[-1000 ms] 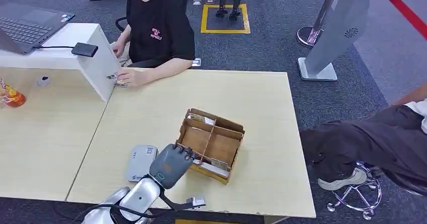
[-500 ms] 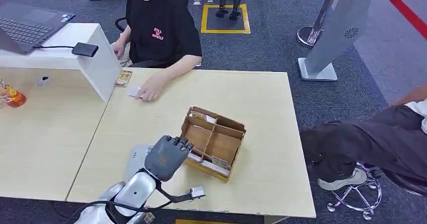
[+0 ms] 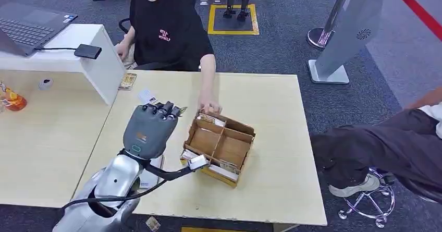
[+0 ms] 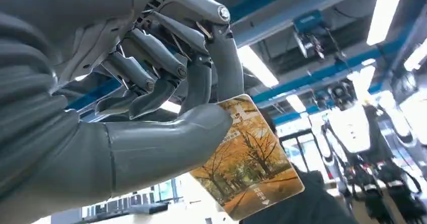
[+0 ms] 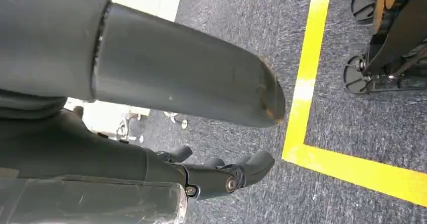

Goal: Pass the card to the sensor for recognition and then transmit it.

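Cardboard divider box [image 3: 221, 147] sits mid-table [image 3: 271, 107], just right of the raised left robot hand [image 3: 148, 127], which pinches an autumn-tree card [image 4: 249, 158] between thumb and fingers. A person's hand [image 3: 209, 106] touches the box's far edge. Right robot hand [image 5: 221, 176] hangs over carpet, open and holding nothing.

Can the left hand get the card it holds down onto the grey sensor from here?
Probably yes. The left hand pinches the card above the table, and the grey sensor lies just below its forearm. Nothing stands between them; the cardboard box sits beside it.
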